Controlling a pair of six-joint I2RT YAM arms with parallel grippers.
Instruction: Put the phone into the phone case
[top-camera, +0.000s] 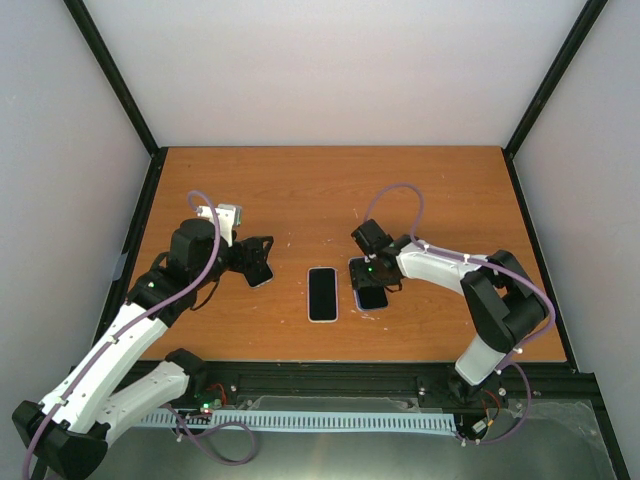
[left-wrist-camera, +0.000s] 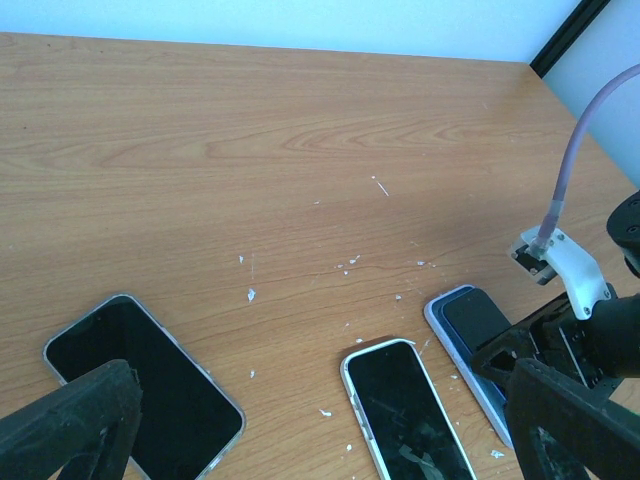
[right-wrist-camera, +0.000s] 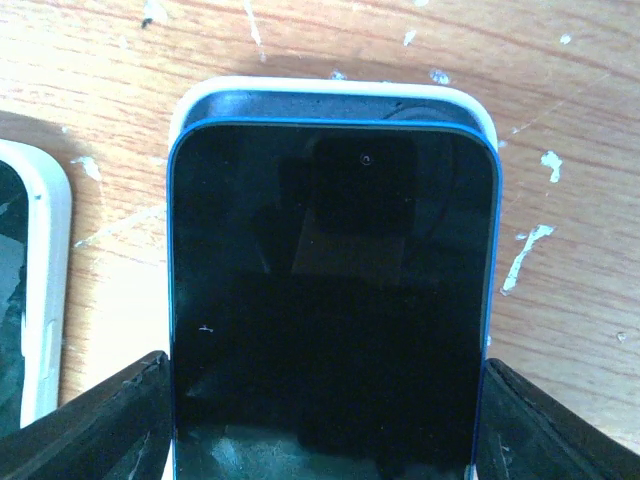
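Note:
In the right wrist view a blue-edged phone (right-wrist-camera: 330, 290) with a dark screen lies over a pale phone case (right-wrist-camera: 330, 88). The case's far rim shows just beyond the phone's top end. My right gripper (right-wrist-camera: 330, 430) is shut on the phone, one finger against each long side. From above, that gripper (top-camera: 372, 275) sits over the phone (top-camera: 372, 295) right of centre. My left gripper (top-camera: 255, 258) stands open high over another dark phone (top-camera: 262, 275) on the left, its fingers (left-wrist-camera: 70, 420) wide apart and holding nothing.
A third phone in a white case (top-camera: 322, 293) lies between the two arms, close to the left of the held phone (left-wrist-camera: 475, 320). White flecks are scattered over the wooden table (top-camera: 330, 190). Black frame posts stand at the back corners.

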